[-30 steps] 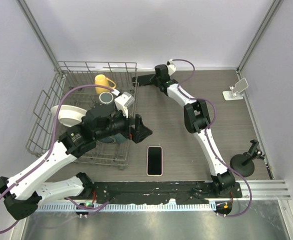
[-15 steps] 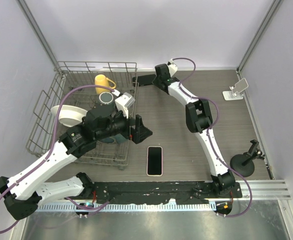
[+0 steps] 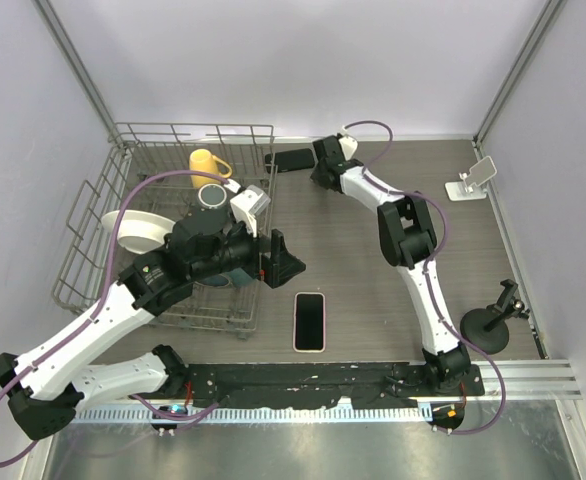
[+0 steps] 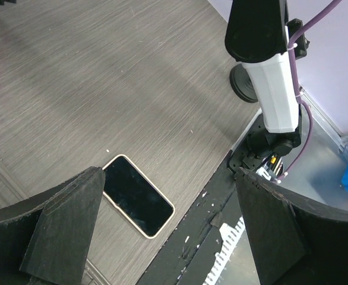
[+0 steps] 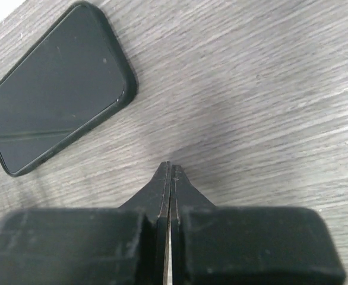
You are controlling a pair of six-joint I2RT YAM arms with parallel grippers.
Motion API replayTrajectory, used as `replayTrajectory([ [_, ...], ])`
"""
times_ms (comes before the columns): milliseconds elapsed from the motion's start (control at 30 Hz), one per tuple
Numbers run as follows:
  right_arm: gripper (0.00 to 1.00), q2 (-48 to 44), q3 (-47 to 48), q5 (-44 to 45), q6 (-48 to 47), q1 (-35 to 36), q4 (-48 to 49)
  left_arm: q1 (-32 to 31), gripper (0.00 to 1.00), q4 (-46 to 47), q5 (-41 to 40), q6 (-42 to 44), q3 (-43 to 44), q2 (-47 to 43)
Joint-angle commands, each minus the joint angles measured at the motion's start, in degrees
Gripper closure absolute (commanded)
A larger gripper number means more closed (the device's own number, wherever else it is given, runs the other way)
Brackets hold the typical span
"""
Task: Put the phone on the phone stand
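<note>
A phone with a pale gold rim point(image 3: 310, 321) lies flat, screen up, near the front edge; it also shows in the left wrist view point(image 4: 137, 194). A second phone in a black case point(image 3: 293, 158) lies at the back by the rack and shows in the right wrist view point(image 5: 58, 89). The white phone stand point(image 3: 473, 180) is at the back right, with nothing on it. My left gripper point(image 3: 285, 258) is open and empty, hovering above the table left of the gold-rimmed phone point(image 4: 171, 231). My right gripper point(image 3: 318, 172) is shut and empty, its tip point(image 5: 170, 169) just short of the black phone.
A wire dish rack point(image 3: 91, 205) fills the back left, holding a yellow cup point(image 3: 208, 161), a white plate point(image 3: 133, 230) and a grey cup point(image 3: 211, 194). A black holder on a round base point(image 3: 488, 320) stands at the right edge. A metal rail point(image 3: 533, 375) runs along the front.
My right wrist has drawn back to the right, so its shut fingers no longer reach over the black phone. The left arm and both phones have not moved.
</note>
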Motion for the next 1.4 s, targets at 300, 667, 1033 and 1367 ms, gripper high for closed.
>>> replayTrajectory([
  [300,0.54,3.56,2.09,-17.61,4.97,-6.73,16.35,-0.23,0.04,2.97,0.13,-0.49,0.08,-0.2],
  [667,0.49,13.14,17.03,-20.6,13.41,-6.47,13.97,-0.31,0.04,2.97,0.65,-0.85,0.78,1.21],
  [1033,0.73,12.62,16.08,-18.76,10.34,-4.98,8.88,-0.23,0.04,2.97,0.65,-1.02,0.52,0.42],
  [1367,0.86,9.46,15.02,-18.32,7.08,-3.31,2.02,-0.23,0.04,3.32,0.92,-1.11,0.34,-0.29],
])
